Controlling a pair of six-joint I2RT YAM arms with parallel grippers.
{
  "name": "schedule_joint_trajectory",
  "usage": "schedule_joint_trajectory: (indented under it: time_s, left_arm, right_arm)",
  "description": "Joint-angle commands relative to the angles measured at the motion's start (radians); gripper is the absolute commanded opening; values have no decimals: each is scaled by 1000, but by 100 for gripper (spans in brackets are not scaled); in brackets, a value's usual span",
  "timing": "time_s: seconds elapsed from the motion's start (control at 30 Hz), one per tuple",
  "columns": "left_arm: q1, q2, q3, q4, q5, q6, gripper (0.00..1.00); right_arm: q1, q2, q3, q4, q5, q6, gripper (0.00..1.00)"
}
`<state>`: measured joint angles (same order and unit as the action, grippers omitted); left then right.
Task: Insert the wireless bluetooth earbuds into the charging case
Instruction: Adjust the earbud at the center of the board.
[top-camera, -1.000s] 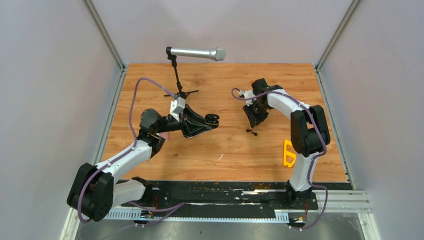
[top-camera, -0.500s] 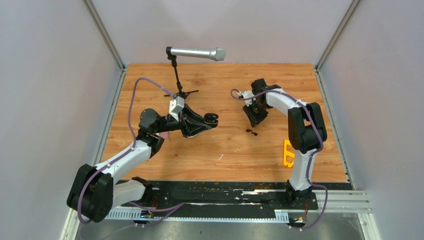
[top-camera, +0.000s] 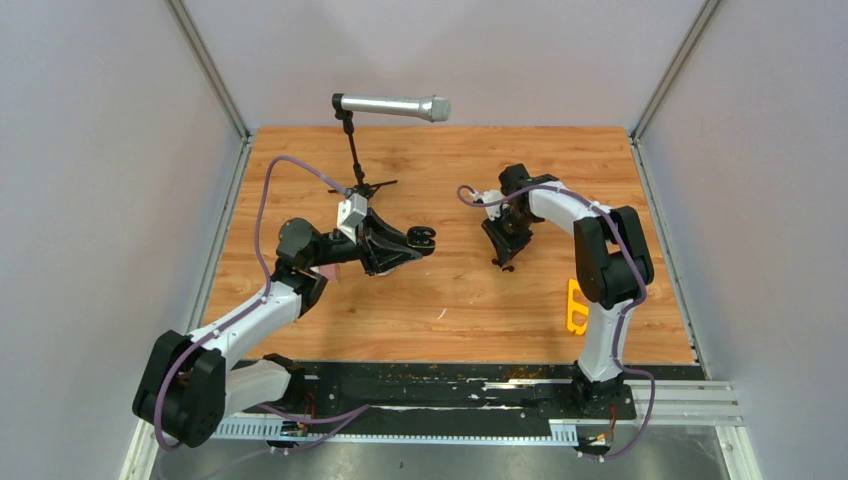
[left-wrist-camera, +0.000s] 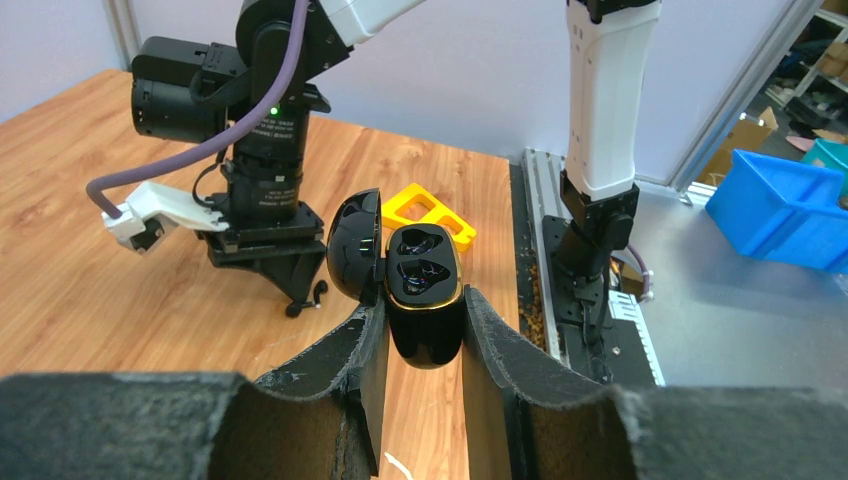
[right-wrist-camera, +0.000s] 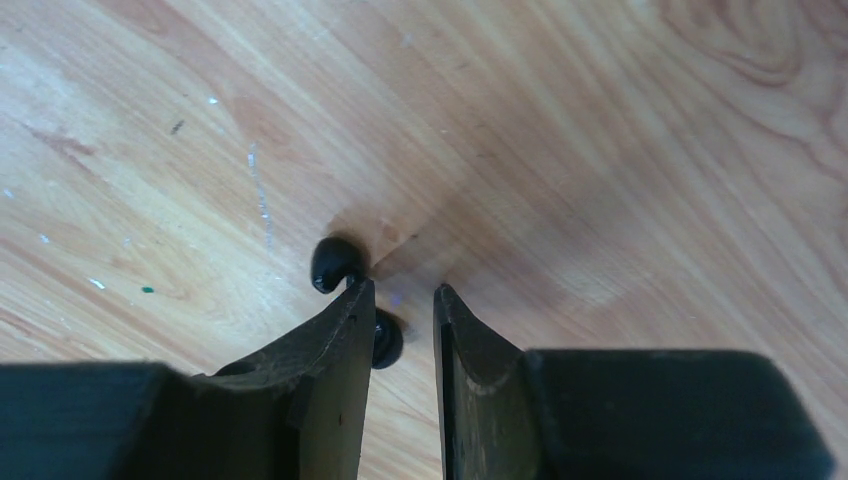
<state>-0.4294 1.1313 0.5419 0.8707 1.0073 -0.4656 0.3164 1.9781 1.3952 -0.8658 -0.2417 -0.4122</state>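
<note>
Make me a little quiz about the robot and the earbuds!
1. True or false: the left gripper holds the case with its lid open.
2. What colour are the buds beside the right gripper? A white, B black, C yellow.
3. Fill the gap: the buds lie on the ____.

Key: 1 true. 2 B. 3 table.
</note>
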Motion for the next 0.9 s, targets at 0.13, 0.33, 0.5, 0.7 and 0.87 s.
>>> schedule_joint_trajectory:
  time_s: [0.13, 0.33, 0.5, 0.7, 0.87]
  left_arm:
    - [4, -18, 0, 13, -13, 15, 0]
    - [4, -20, -1, 8, -12, 16, 0]
    - [4, -18, 0, 8, -12, 17, 0]
    - [4, -10, 3, 8, -13, 15, 0]
    - [4, -7, 6, 5, -15, 15, 0]
  right_arm:
    - [47, -59, -12, -4, -54, 36, 29]
    - [44, -75, -12, -12, -45, 8, 29]
    - [30, -113, 16, -32, -156, -83, 32]
    - [22, -112, 66, -26, -208, 1, 36]
    - [63, -85, 57, -27, -81, 20, 38]
